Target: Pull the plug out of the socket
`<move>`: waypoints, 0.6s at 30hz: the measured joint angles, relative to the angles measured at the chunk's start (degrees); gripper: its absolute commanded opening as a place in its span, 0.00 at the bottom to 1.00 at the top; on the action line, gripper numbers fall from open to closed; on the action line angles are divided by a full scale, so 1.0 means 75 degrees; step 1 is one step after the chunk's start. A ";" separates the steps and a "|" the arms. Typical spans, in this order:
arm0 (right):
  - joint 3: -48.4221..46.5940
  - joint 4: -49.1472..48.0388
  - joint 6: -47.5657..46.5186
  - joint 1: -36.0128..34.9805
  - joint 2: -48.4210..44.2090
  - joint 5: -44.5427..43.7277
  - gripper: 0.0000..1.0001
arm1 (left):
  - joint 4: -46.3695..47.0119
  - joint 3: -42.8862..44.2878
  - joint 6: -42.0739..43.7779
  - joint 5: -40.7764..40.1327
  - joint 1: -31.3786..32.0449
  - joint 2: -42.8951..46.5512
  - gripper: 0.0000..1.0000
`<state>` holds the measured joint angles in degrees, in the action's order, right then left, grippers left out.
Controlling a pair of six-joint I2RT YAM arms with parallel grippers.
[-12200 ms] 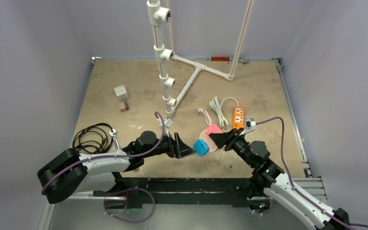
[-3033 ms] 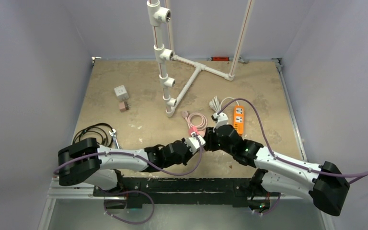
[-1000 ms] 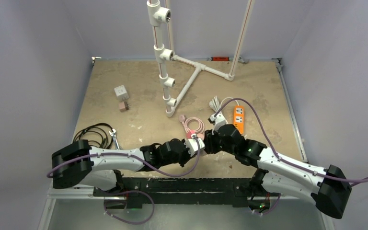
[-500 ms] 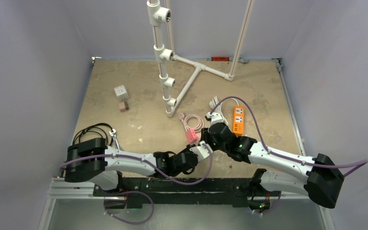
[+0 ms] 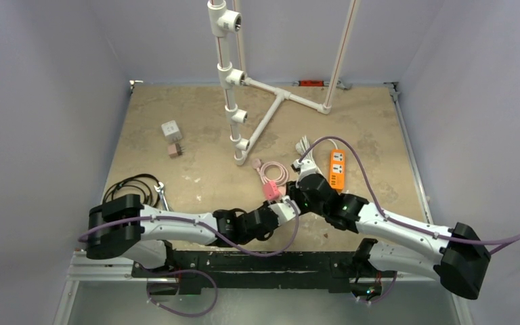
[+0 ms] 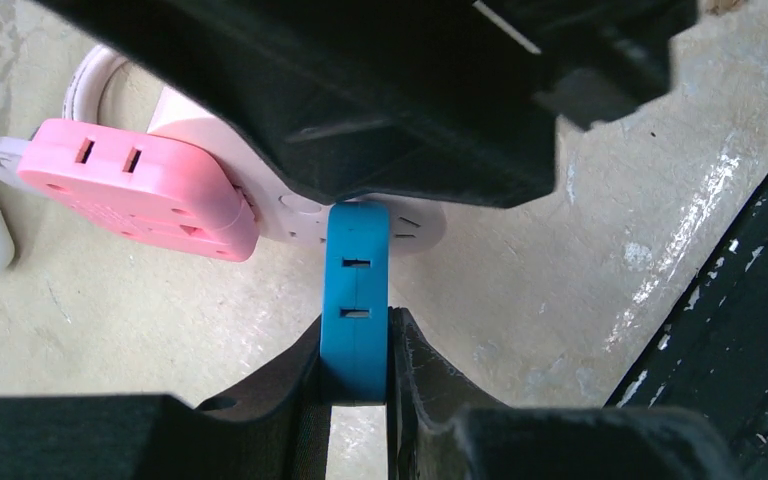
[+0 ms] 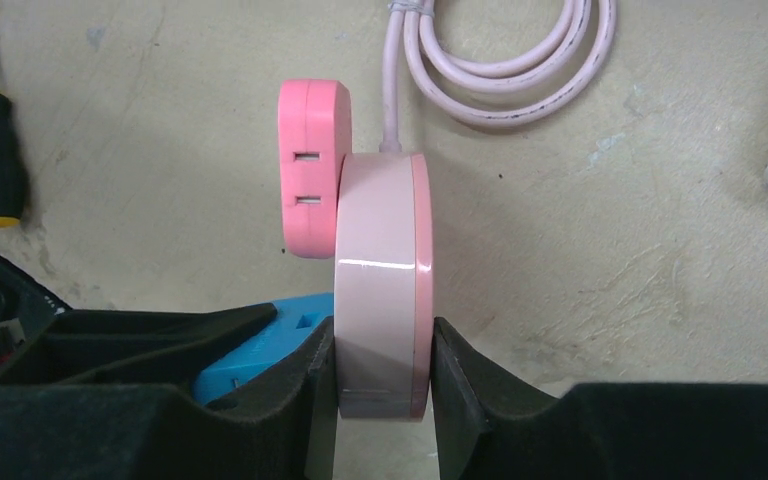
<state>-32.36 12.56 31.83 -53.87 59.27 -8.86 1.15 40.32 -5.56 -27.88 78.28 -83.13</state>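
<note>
Top external: left gripper (image 5: 286, 206) and right gripper (image 5: 296, 195) nose to nose at the near middle of the table (image 5: 176, 101), the left one to the left and slightly nearer, with a coiled pink cord (image 5: 274, 172) just on their far side; too crowded there to make out the blue plug itself. Left wrist: left gripper (image 6: 357, 350) closed snugly on the blue plug (image 6: 357, 285), fingers flat on its two broad sides, the plug's far end meeting the pale face of the pink socket (image 6: 405, 222) beneath the bulk of the right gripper (image 6: 360, 100); prongs hidden, so no telling how deep they sit; a pink plug (image 6: 130, 190) on the same face, to the left. Right wrist: right gripper (image 7: 382, 375) clamped across the thin edge of the pink socket (image 7: 380, 290), blue plug (image 7: 250, 365) jutting from its left face toward the left arm. Long axis of the plug slanted to that face, along the line joining the two grippers. So the next move is probably a straight draw leftward and away by the left arm, right arm bracing, no twist.
</note>
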 measured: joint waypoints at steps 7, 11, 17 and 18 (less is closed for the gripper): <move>0.0070 -0.0259 -0.0268 0.0096 -0.0376 0.0192 0.00 | -0.0152 -0.0050 0.0326 0.0574 -0.0495 0.0510 0.00; 0.0122 -0.0300 -0.0478 0.0105 -0.0490 0.0338 0.00 | -0.0172 -0.0050 0.0452 0.0664 -0.0530 0.0536 0.00; 0.0122 -0.0187 -0.0749 0.0105 -0.0685 0.0350 0.00 | -0.0082 -0.0050 0.0516 0.0796 -0.0583 0.0539 0.00; 0.0122 -0.0157 -0.0766 0.0105 -0.0711 0.0350 0.00 | -0.0073 -0.0050 0.0522 0.0822 -0.0583 0.0539 0.00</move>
<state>-31.44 11.38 26.09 -53.08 53.93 -6.24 0.60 39.94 -1.65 -21.71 73.91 -79.09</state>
